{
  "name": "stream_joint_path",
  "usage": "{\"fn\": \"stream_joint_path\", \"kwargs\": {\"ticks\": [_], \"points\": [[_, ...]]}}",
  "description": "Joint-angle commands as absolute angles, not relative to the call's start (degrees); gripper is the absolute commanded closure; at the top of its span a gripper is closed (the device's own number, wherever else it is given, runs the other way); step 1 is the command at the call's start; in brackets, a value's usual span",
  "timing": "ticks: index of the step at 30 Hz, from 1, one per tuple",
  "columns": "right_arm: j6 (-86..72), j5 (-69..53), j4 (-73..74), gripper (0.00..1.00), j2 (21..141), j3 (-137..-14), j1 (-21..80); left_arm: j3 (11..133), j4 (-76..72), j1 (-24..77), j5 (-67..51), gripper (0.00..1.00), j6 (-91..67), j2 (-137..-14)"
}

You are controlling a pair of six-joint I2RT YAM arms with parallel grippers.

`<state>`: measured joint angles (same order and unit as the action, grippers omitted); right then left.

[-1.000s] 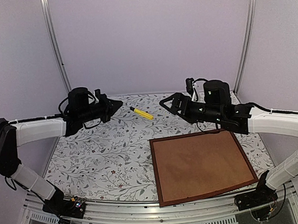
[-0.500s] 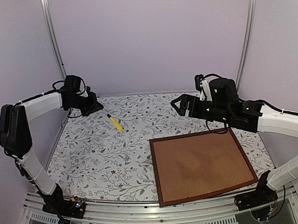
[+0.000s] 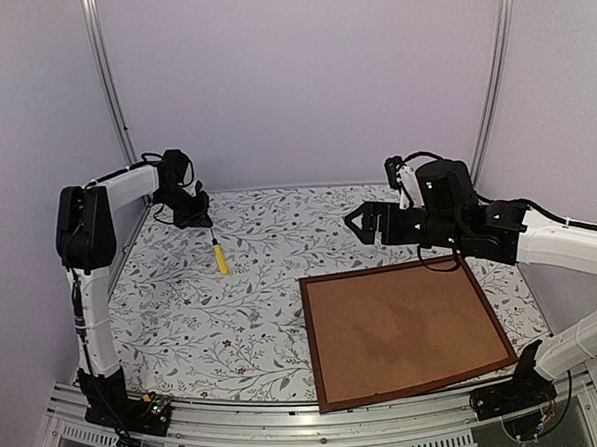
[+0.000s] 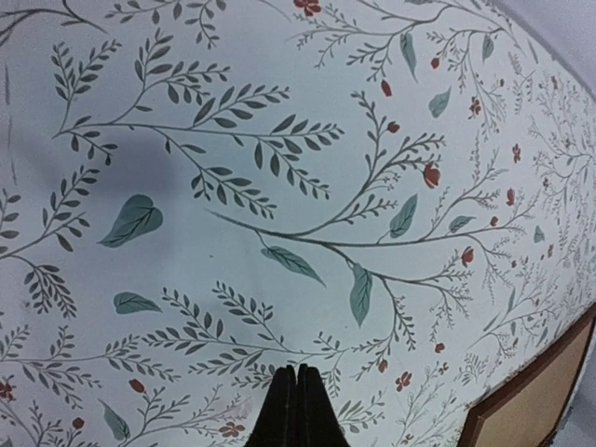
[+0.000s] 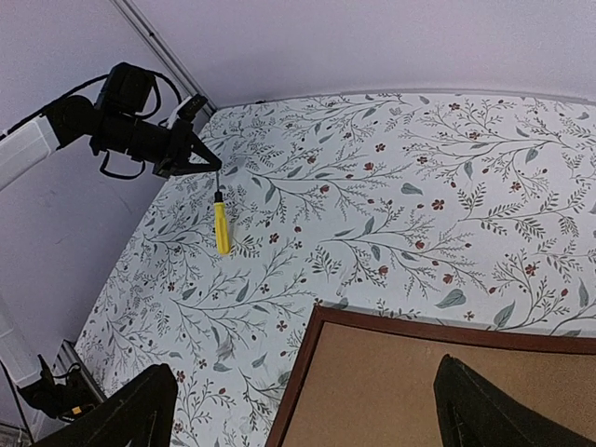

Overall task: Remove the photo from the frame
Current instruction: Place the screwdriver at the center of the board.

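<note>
The frame [image 3: 310, 335] of dark reddish-brown wood lies face down at the near right, with the plain brown backing board [image 3: 399, 321] filling it. The photo is hidden under the board. My right gripper [image 3: 364, 223] is open and empty, hovering above the frame's far left corner [image 5: 312, 345]. My left gripper [image 3: 200, 217] is at the far left, shut on the thin shaft of a yellow-handled screwdriver [image 3: 220, 256], which hangs down toward the cloth. The right wrist view shows that gripper [image 5: 207, 166] and the screwdriver [image 5: 222, 228]. In the left wrist view the shut fingertips [image 4: 298, 372] hide the tool.
A floral tablecloth [image 3: 252, 286] covers the table. Lilac walls and metal posts [image 3: 111, 83] close in the back and sides. A corner of the frame [image 4: 507, 410] shows at the lower right of the left wrist view.
My left arm has moved lower and to the left, carrying the screwdriver with it. My right gripper has moved a little right and lower, toward the frame's far edge.
</note>
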<state>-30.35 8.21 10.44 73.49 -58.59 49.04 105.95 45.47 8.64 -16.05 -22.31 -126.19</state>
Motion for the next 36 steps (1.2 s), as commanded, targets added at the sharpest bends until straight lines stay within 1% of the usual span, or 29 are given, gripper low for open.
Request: {"fn": "stream_joint_path", "kwargs": {"ticks": [1,5,10,13,20,29,36], "points": [[-28.28,6.68,13.62,0.01,74.71,-60.1,48.69,113.44,52.3,7.37,-10.91,1.0,-19.1,-134.01],[-28.13,6.26,15.62,0.01,75.82,-60.43,48.69,117.93,52.01,6.67,-7.61,1.0,-20.94,-138.09],[-29.02,5.81,17.31,0.01,77.04,-60.17,48.69,122.03,50.26,5.8,-6.23,1.0,-22.98,-141.76],[-29.39,6.01,18.21,0.01,77.33,-59.67,48.74,123.15,49.6,5.8,-5.8,0.98,-23.46,-142.97],[-29.32,6.54,20.19,0.01,77.17,-58.74,48.7,123.15,48.39,5.83,-5.62,0.8,-23.34,-143.85],[-27.45,4.44,21.73,0.01,76.92,-56.25,48.89,122.81,47.38,6.15,-6.41,0.71,-22.86,-143.49],[-27.11,6.11,24.27,0.01,78.69,-56.25,50.42,122.72,46.99,6.15,-6.69,0.61,-21.88,-142.16]]}}
